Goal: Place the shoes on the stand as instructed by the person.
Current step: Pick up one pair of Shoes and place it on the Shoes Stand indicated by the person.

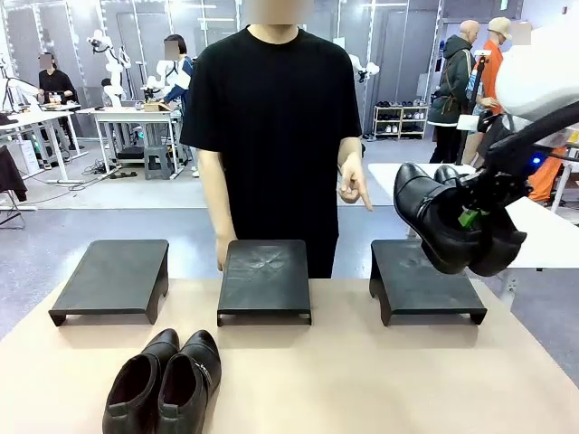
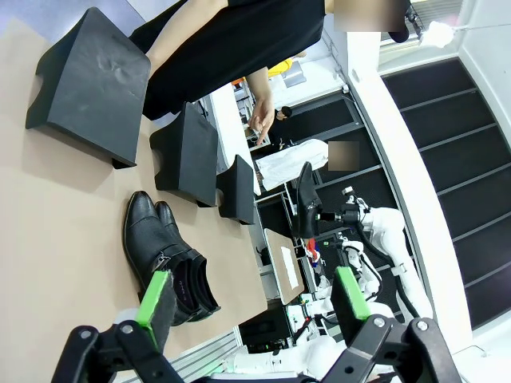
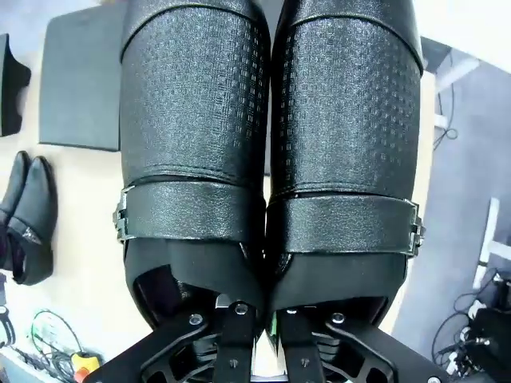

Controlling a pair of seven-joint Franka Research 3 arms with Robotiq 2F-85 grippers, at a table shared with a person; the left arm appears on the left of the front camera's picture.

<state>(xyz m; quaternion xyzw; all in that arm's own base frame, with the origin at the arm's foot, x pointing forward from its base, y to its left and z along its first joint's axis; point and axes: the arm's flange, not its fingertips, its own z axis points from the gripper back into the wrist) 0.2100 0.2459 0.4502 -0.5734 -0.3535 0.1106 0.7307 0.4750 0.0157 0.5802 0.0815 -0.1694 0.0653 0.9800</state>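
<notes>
Front view: right fingers grip one pair of shoes aloft by the right stand, second pair sits on the tabletop, person's hand points downward; left wrist view: left fingers wide apart, empty; right wrist view: right fingers pinched on both shoes' touching inner walls.

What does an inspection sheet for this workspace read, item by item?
Surface: tan table with three black stands in a row on its far side.
Job's things: pair of shoes on the table, front left; lifted pair in the air by the right stand; person's hand points downward.
Clutter: nothing seen.
Grippers: left gripper open, empty; right gripper shut on the lifted pair.
Cables: loose wires beyond the table edge.
Surroundings: workbenches, people behind.
</notes>
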